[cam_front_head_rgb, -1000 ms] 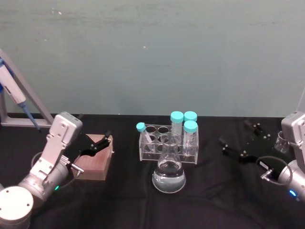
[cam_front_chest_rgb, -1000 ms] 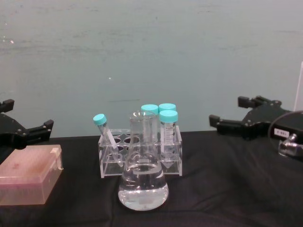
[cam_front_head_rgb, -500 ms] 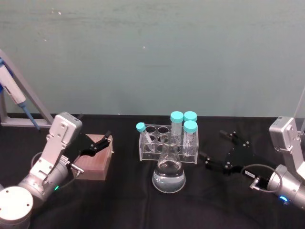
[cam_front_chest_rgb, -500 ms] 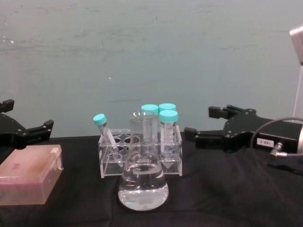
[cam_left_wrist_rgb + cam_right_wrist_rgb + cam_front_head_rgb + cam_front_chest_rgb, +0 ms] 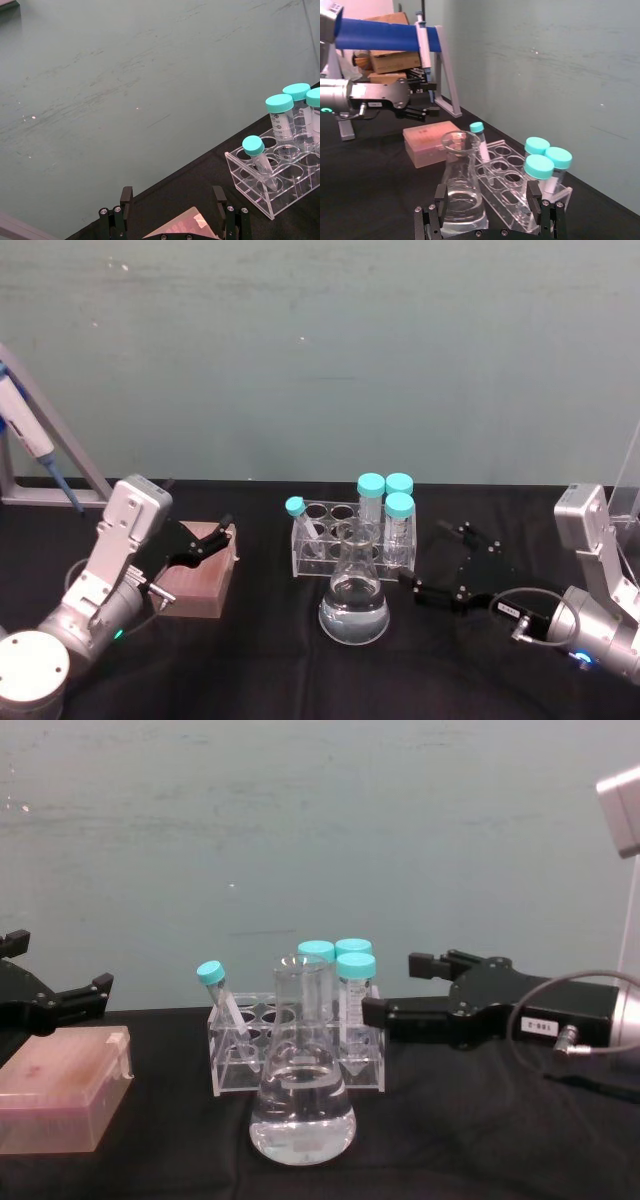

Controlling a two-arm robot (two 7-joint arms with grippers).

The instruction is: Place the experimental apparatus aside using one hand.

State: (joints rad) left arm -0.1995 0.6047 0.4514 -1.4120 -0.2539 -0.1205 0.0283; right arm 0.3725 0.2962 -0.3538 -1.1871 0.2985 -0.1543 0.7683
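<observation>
While my left gripper (image 5: pixel 222 537) sits parked, spread, over the pink box (image 5: pixel 198 588), I log: right gripper (image 5: pixel 424 558), jaws wide, empty, just beside tube rack (image 5: pixel 318 552) and flask (image 5: pixel 353 608).

The light over my desk (image 5: pixel 260 660) was soft and even, with no single source I could make out; it lay bright on the teal wall (image 5: pixel 320 350) and left almost no shadow on the black surface. Small white glints sat on the flask (image 5: pixel 301 1120) and the clear rack (image 5: pixel 228 1072), while my right end effector (image 5: pixel 420 554), black too, barely stood out against the dark desk.
</observation>
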